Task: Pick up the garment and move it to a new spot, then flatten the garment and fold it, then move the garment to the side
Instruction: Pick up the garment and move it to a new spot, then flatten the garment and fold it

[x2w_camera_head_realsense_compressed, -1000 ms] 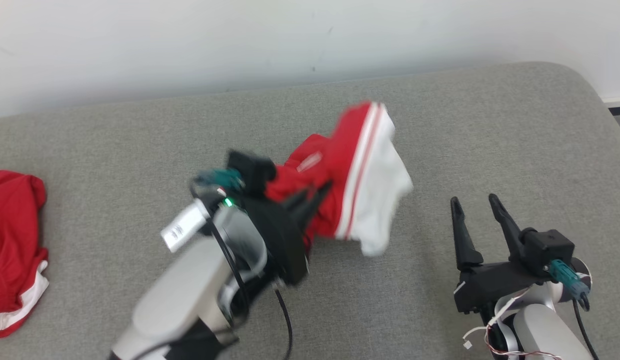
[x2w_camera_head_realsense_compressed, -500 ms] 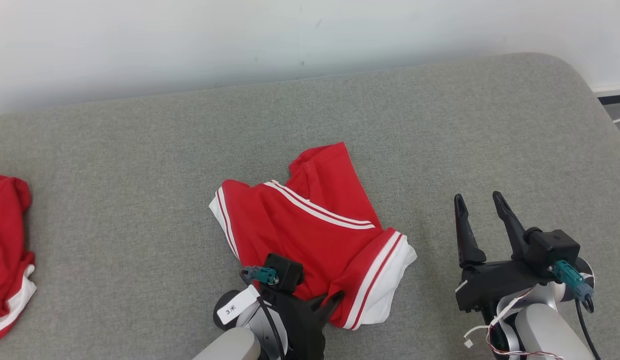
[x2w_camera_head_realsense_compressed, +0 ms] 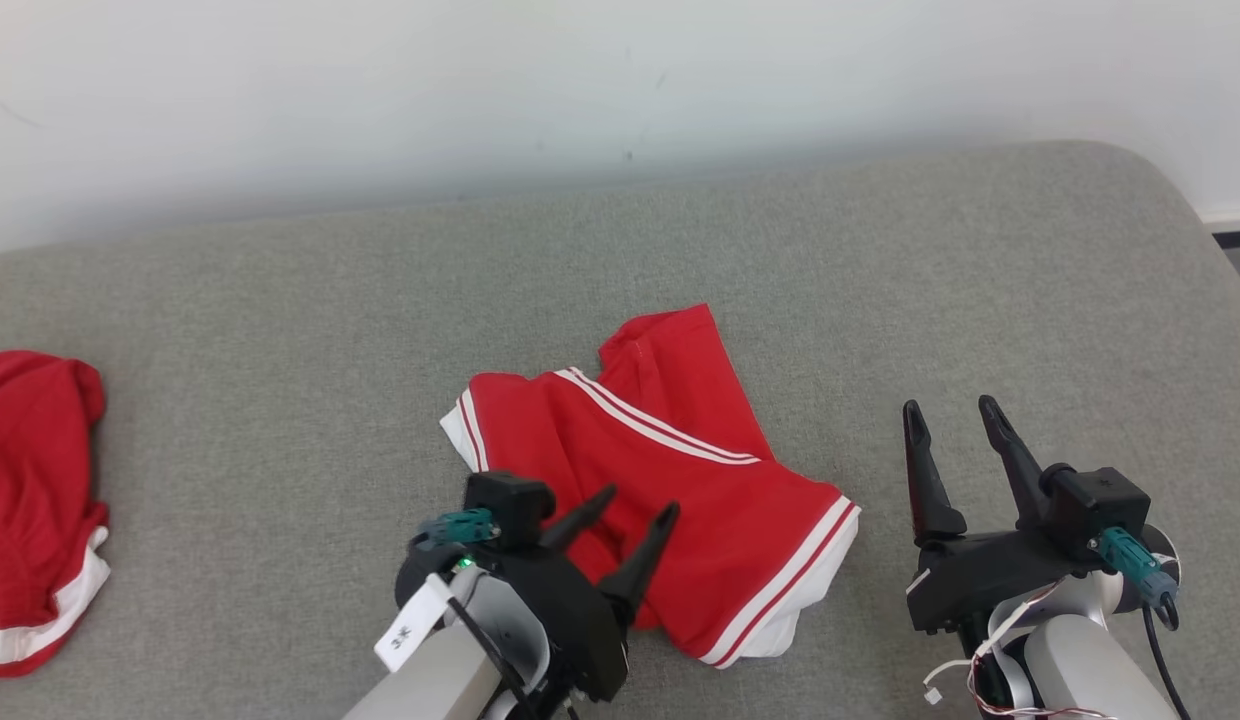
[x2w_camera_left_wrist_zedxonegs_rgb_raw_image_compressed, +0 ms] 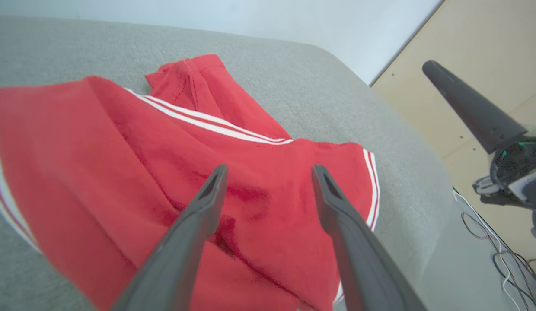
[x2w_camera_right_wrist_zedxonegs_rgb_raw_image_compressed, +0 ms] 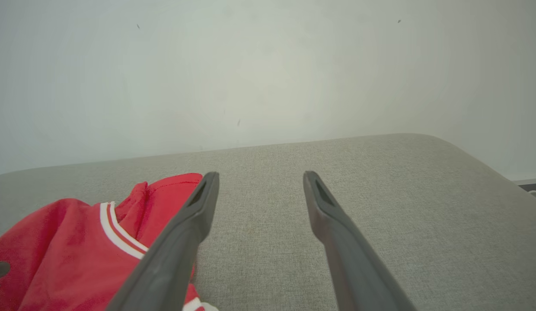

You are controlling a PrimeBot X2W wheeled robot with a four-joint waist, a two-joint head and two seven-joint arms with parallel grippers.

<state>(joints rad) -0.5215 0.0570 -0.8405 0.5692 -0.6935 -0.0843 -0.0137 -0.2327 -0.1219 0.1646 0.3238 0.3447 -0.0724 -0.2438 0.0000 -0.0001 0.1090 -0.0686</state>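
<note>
- The garment (x2w_camera_head_realsense_compressed: 670,470) is bright red, with white bands and thin red-and-white stripes along its hems.
- We see it lying crumpled and part-folded on the grey cushion (x2w_camera_head_realsense_compressed: 280,350), one narrow red flap reaching away from the grippers.
- It sits directly under and just beyond the fingertips of the left gripper (x2w_camera_head_realsense_compressed: 640,500), and off to the inner side of the right gripper (x2w_camera_head_realsense_compressed: 950,405), a little apart from it.
- In the left wrist view the left gripper (x2w_camera_left_wrist_zedxonegs_rgb_raw_image_compressed: 270,168) has its two fingers spread wide over the red cloth (x2w_camera_left_wrist_zedxonegs_rgb_raw_image_compressed: 121,151), with nothing pinched between them.
- The right gripper (x2w_camera_right_wrist_zedxonegs_rgb_raw_image_compressed: 260,175) is likewise spread wide and holds nothing; bare cushion lies between its fingers, and the garment (x2w_camera_right_wrist_zedxonegs_rgb_raw_image_compressed: 69,242) is beside its left finger.
- The cloth looks like a soft, slightly fuzzy knit, with a stitched seam on the far flap; shallow creases run through it near the left fingertips.
- The cushion is a coarse grey weave with a rounded corner, set against a plain white wall (x2w_camera_head_realsense_compressed: 480,80).
- The fingers are long, dark, matte and tapering.
- A white tag (x2w_camera_head_realsense_compressed: 405,630) hangs at the left wrist; its dark marks are too small for us to read.
- A second red garment (x2w_camera_head_realsense_compressed: 35,480) with a white hem lies well out past the left gripper's outer side.
</note>
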